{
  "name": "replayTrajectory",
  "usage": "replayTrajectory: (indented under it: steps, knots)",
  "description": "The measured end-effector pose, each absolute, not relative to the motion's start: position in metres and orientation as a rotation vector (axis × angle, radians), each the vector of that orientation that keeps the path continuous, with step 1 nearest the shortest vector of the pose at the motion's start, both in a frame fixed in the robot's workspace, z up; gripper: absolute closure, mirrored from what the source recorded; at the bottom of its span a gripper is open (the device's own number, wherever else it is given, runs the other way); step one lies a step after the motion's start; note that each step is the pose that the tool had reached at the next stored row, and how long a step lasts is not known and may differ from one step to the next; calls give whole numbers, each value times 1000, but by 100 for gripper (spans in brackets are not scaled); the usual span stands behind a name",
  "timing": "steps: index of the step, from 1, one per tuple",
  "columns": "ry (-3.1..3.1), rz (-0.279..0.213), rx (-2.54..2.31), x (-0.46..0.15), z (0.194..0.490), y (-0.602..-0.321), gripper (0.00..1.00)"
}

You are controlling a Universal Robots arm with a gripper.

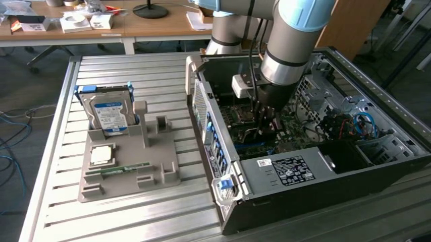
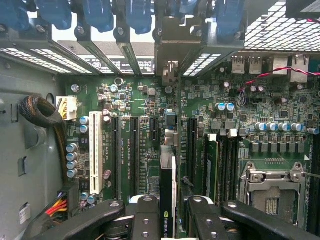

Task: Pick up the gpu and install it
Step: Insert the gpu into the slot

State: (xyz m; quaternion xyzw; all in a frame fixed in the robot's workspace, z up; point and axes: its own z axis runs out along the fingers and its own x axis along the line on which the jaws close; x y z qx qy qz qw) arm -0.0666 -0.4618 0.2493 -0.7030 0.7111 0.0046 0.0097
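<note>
Gripper (image 2: 168, 204) jaws half-closed, clamped on the gpu (image 2: 167, 185), held edge-on over the motherboard (image 2: 135, 105) slots; right of centre in the exterior view, inside the computer case (image 1: 283, 201); fingers (image 2: 147, 215) hide most of the card.

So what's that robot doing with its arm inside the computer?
The robot arm is down inside the open computer case. Its gripper is closed on a graphics card and holds it edge-on, close over the long slots of the motherboard. Whether the card is seated in a slot cannot be told. Beside the case, a hard drive and a memory stick sit on a grey holder.
</note>
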Motion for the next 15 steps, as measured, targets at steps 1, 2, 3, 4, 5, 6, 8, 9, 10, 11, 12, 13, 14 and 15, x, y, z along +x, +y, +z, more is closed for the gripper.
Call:
replayTrajectory:
  steps: [1, 2, 3, 4, 5, 6, 8, 9, 10, 11, 12, 13, 14, 15]
  knots:
    - [2220, 14, -2195, -67, 249, -462, 74]
    - [2220, 14, -2195, -67, 249, -462, 74]
    - [2220, 14, -2195, -67, 249, -462, 73]
    - [2220, 14, -2195, -67, 249, -462, 73]
    - [2220, 14, -2195, -67, 249, -462, 66]
    - [2220, 14, -2195, -67, 249, -462, 66]
    - [2220, 14, -2195, -67, 250, -462, 66]
    - [2220, 14, -2195, -67, 252, -462, 66]
    - [2220, 14, -2195, -67, 255, -462, 66]
    - [2220, 14, -2195, -67, 258, -462, 66]
    - [2220, 14, -2195, -67, 262, -462, 66]
    - [2220, 14, -2195, -67, 265, -462, 66]
    - [2220, 14, -2195, -67, 269, -462, 66]
    - [2220, 14, -2195, -67, 273, -462, 66]
